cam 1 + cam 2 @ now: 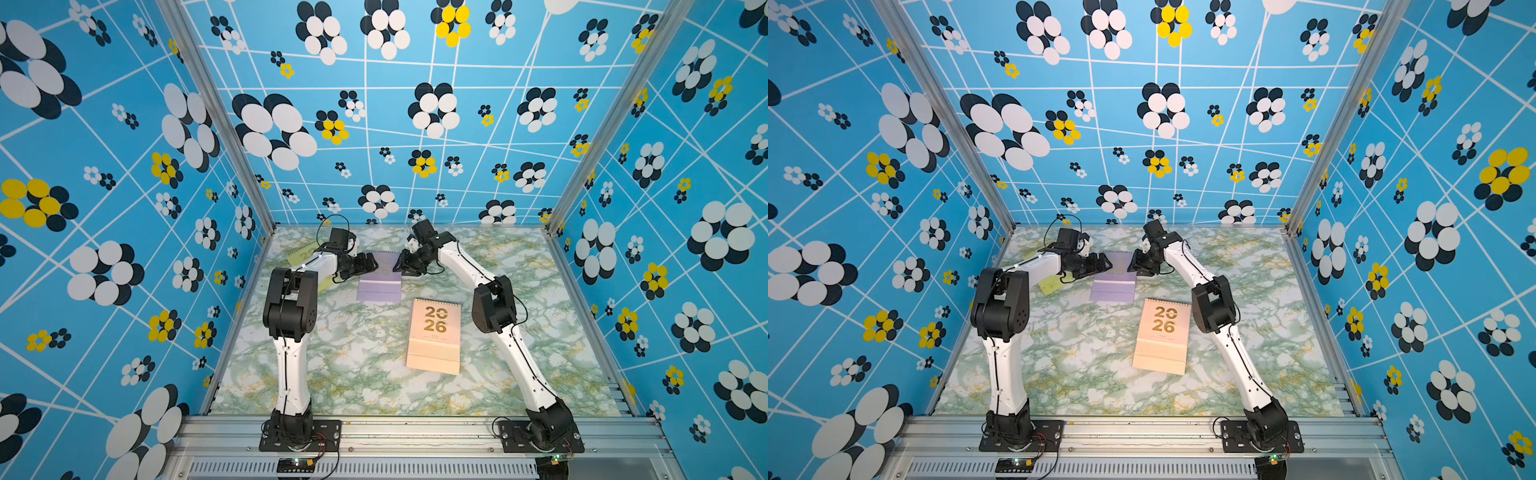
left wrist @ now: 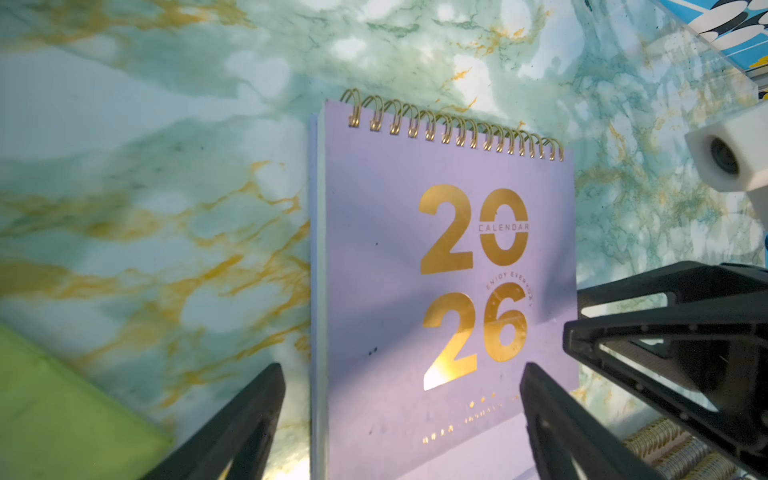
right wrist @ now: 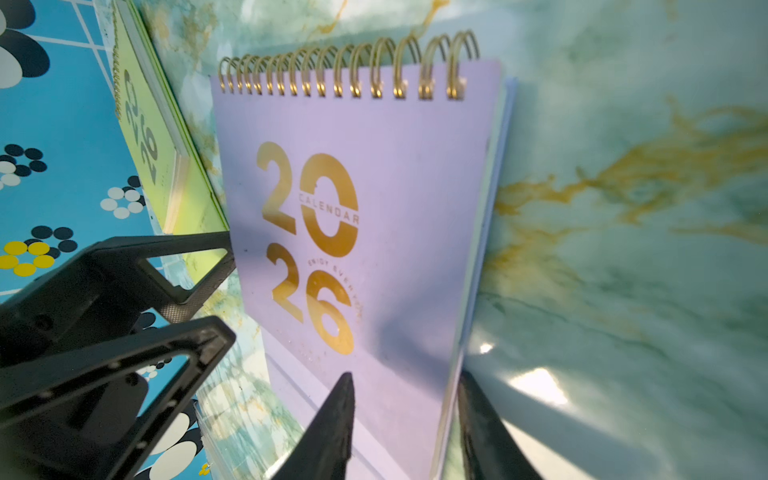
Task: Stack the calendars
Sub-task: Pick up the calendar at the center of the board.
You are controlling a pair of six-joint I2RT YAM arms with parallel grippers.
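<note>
- Marbled tabletop [image 1: 365,374]: lilac calendar [image 1: 379,287] flat at back, peach calendar [image 1: 434,338] nearer, yellow-green calendar [image 1: 296,258] back-left.
- Left gripper [image 2: 403,368] gapes wide, empty, at lilac's edge.
- Right gripper [image 3: 405,375] half-closed astride opposite edge; grip unclear.

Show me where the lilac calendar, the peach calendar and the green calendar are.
lilac calendar [image 1: 379,286], a top view, lower cover.
peach calendar [image 1: 434,336], a top view, cover middle.
green calendar [image 3: 145,141], right wrist view, cover.

I am logging the left arm [image 1: 291,365] and right arm [image 1: 519,365]: both are showing white shells, black joint housings, thin black cables running alongside, and black screwed base plates [image 1: 328,432].
</note>
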